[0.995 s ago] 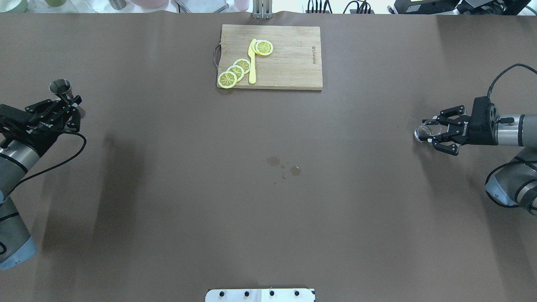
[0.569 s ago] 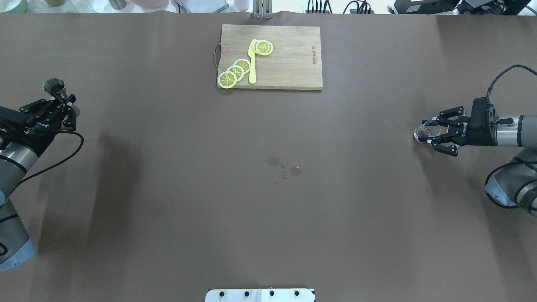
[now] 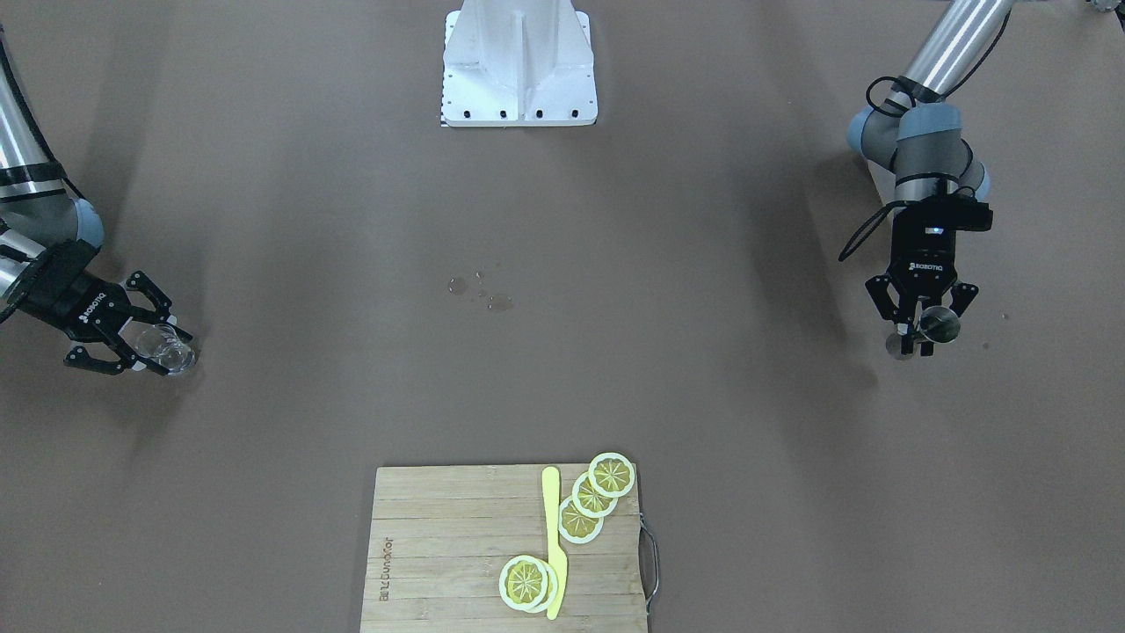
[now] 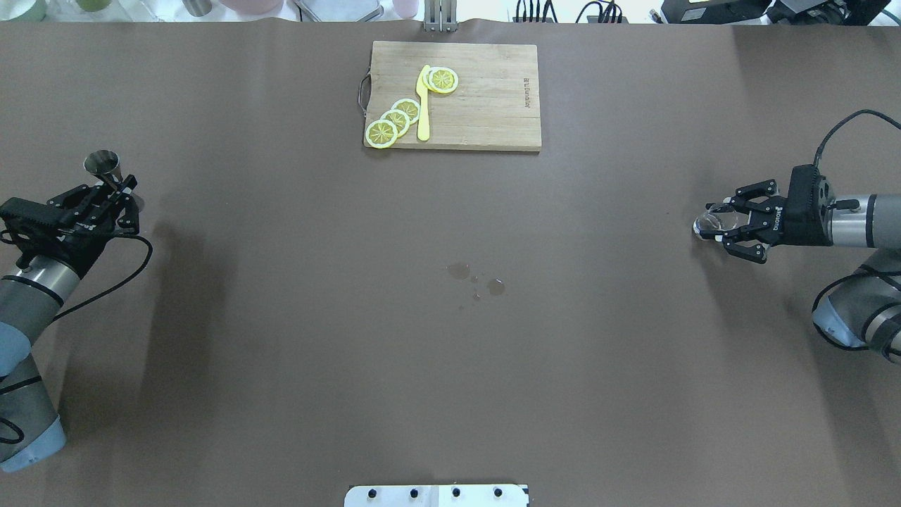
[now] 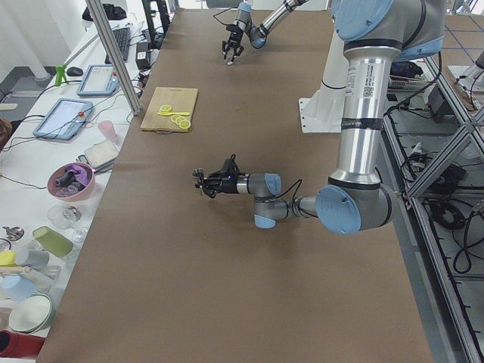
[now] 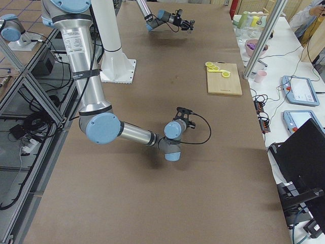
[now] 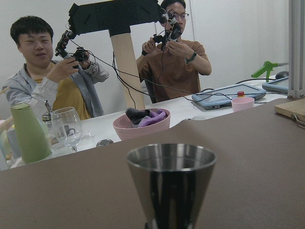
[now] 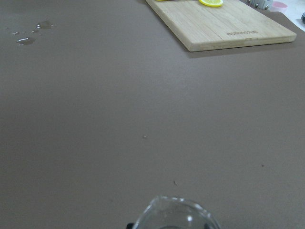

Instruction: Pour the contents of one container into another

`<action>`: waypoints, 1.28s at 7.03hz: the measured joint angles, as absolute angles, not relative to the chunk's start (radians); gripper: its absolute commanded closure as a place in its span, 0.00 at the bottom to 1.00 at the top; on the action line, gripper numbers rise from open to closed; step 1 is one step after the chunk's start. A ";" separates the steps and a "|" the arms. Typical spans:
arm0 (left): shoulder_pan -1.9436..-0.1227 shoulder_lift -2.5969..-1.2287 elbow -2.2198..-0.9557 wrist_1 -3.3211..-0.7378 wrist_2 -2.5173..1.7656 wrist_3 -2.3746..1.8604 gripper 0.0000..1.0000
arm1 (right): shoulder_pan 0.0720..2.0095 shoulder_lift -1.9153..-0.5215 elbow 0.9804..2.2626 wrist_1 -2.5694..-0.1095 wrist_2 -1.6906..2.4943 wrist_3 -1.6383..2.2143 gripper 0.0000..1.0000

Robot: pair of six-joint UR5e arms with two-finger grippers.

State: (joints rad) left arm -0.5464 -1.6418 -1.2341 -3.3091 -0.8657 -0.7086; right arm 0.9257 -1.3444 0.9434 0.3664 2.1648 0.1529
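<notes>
A steel jigger (image 4: pixel 102 163) is held upright above the table's far left, and my left gripper (image 4: pixel 121 193) is shut on its waist. The same jigger fills the left wrist view (image 7: pixel 170 183) and shows in the front-facing view (image 3: pixel 939 325) with the left gripper (image 3: pixel 914 341) on it. At the far right, my right gripper (image 4: pixel 719 224) is shut on a small clear glass (image 4: pixel 707 224), held low over the table. Only the glass's rim (image 8: pixel 174 213) shows in the right wrist view. The front-facing view has the glass (image 3: pixel 173 352) in the right gripper (image 3: pixel 158 348).
A wooden cutting board (image 4: pixel 486 98) with lemon slices (image 4: pixel 394 121) and a yellow knife (image 4: pixel 423 105) lies at the far middle. Small water drops (image 4: pixel 479 278) mark the table's centre. Two people, a pink bowl (image 7: pixel 141 125) and a wine glass (image 7: pixel 66 127) sit beyond the left end.
The left gripper swung the jigger a little left, then back right and nearer the robot. The right gripper with the glass shifted very slightly left and nearer the robot.
</notes>
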 measured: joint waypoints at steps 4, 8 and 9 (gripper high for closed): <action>-0.528 -1.650 -1.232 -3.309 -0.845 -0.724 0.93 | 0.924 -1.344 0.945 0.367 2.166 0.157 0.00; -0.516 -1.658 -1.228 -3.305 -0.837 -0.724 0.68 | 0.946 -1.344 0.956 0.366 2.198 0.158 0.00; -0.515 -1.658 -1.228 -3.305 -0.836 -0.723 0.63 | 0.960 -1.344 0.959 0.366 2.210 0.160 0.00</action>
